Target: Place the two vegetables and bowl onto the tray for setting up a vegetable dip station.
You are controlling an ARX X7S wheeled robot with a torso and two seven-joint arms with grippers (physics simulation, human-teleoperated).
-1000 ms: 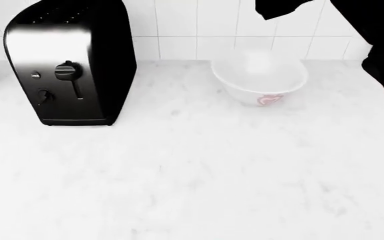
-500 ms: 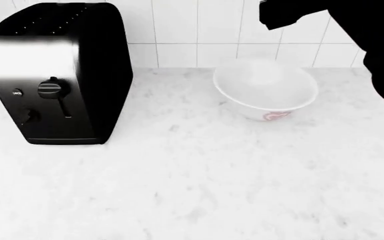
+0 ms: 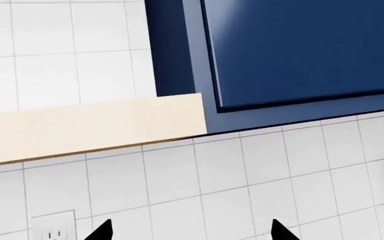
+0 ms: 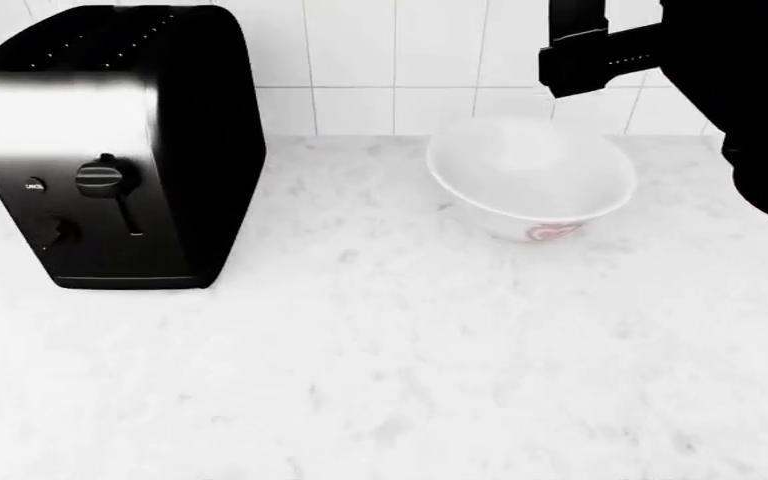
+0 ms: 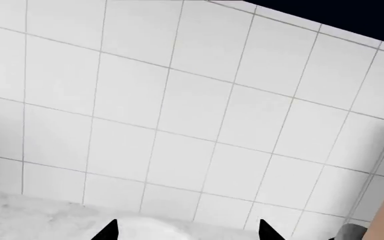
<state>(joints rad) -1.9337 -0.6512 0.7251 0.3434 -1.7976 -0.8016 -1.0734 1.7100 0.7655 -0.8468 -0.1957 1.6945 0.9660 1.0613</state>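
The white bowl (image 4: 531, 175) stands on the marble counter near the tiled wall, its red-pink mark (image 4: 552, 232) facing me. My right arm (image 4: 744, 100) hangs above and just in front of the bowl at the upper right. In the right wrist view my right gripper (image 5: 186, 232) is open, with the bowl's rim (image 5: 158, 229) low between its fingertips and nothing held. My left gripper (image 3: 190, 232) is open too, facing the wall tiles with nothing in it. The two vegetables and the tray are out of view.
A black and chrome toaster (image 4: 111, 150) stands on the counter (image 4: 384, 380) to the left of the bowl. The left wrist view shows a blue cabinet (image 3: 299, 50), a beige shelf (image 3: 92, 127) and a wall outlet (image 3: 52, 232).
The head view moved closer a second ago, then held still. The right arm's end has come down and slightly right, closer over the bowl.
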